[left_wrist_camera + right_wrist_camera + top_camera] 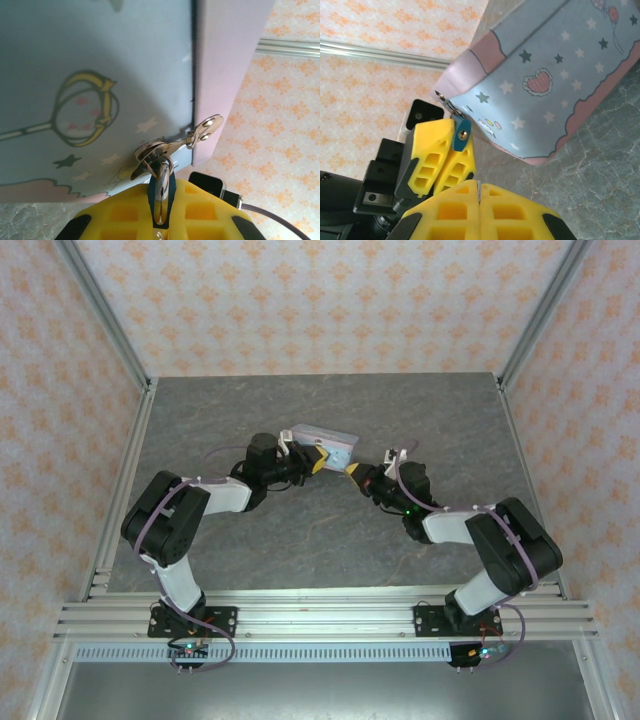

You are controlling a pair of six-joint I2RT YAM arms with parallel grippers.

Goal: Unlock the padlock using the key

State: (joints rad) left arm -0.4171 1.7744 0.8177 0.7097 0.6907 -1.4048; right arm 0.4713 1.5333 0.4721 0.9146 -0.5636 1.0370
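The grey stone-patterned worktop [250,410] carried one thing, a pale blue-and-pink cartoon-printed tin box [325,443], sitting about midway between the left and right edges and somewhat nearer the far edge than the near one. Both arms reached in toward its near face and met there. The left gripper [318,462] was up against the tin's front, and its yellow fingers [120,215] were clamped on the small teal padlock [461,136], which hung from the metal hasp [202,129] near the middle of the tin's front edge. That grasp looked meant to stop the lock from swinging on the hasp and to turn its underside outward. In the right wrist view the brass keyhole [463,133] faced the other arm. The right gripper [354,471] sat just beside the left one, on its right, with its fingers [450,210] pressed together on a thin metal sliver that I took to be the key [478,192]. Only the sliver's edge showed in the seam between them. The key lay near the padlock but apart from it and was not yet in the keyhole. It pointed roughly toward the lock, so the next move would likely call for a fine alignment of the tip with the keyhole. A small slip of either grasp could spoil that alignment.
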